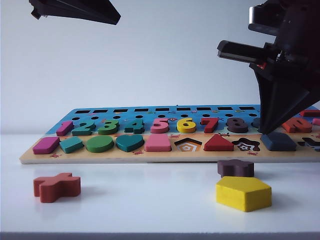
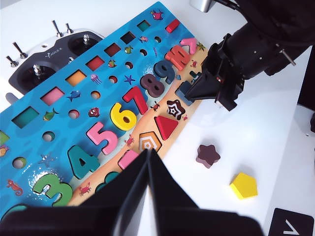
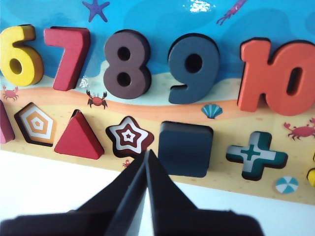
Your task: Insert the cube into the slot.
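Observation:
The navy cube [image 3: 186,147] lies flat in the board's square cut-out, between the star cut-out [image 3: 130,136] and the cross cut-out [image 3: 256,153]. It covers the slot, so the slot's base is hidden. My right gripper [image 3: 146,153] is shut and holds nothing. Its tip is at the cube's [image 1: 278,141] near corner by the star cut-out, and I cannot tell whether it touches. In the exterior view the right gripper [image 1: 267,131] points steeply down at the cube's left end. My left gripper [image 2: 148,152] is shut and empty, held high toward the board's left side.
The wooden puzzle board [image 1: 165,152] holds numbers and shapes. In front of it on the white table lie a brown star piece [image 1: 236,168], a yellow pentagon piece [image 1: 244,193] and a red cross piece [image 1: 56,186]. A remote controller [image 2: 49,54] lies behind the board.

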